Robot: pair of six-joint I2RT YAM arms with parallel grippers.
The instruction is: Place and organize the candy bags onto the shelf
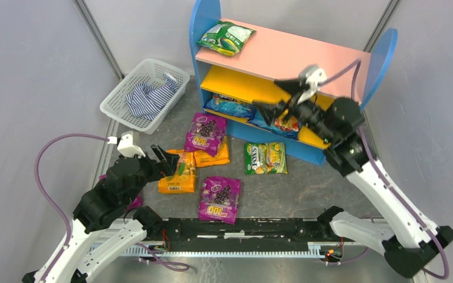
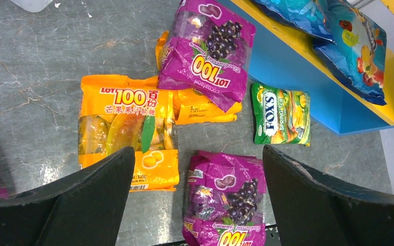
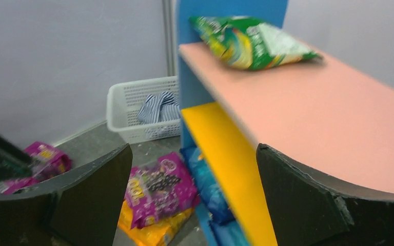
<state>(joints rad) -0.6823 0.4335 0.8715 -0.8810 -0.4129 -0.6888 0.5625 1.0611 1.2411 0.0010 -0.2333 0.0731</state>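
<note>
Under the left jaws, which are spread wide and hold nothing, an orange candy bag (image 2: 128,130) lies flat on the grey surface (image 2: 36,66) near the left jaw, and a purple candy bag (image 2: 225,197) lies between the two jaws. Beyond these jaws, a second purple bag (image 2: 208,54) rests partly on top of another orange bag (image 2: 205,110), and the green-yellow FOX'S bag (image 2: 281,114) lies to the right, just in front of the blue base of the shelf (image 1: 307,56). The right jaws are also spread and empty, and they hang at the front edge of the shelf, close to the pink top board and the yellow middle board. Ahead of the right jaws, at the far end of the pink board, lies a green candy bag (image 3: 249,41). Two blue bags (image 2: 356,48) are on a lower board. Beyond the shelf end stands a white basket (image 1: 118,94) with a striped cloth (image 1: 150,97) inside.
</note>
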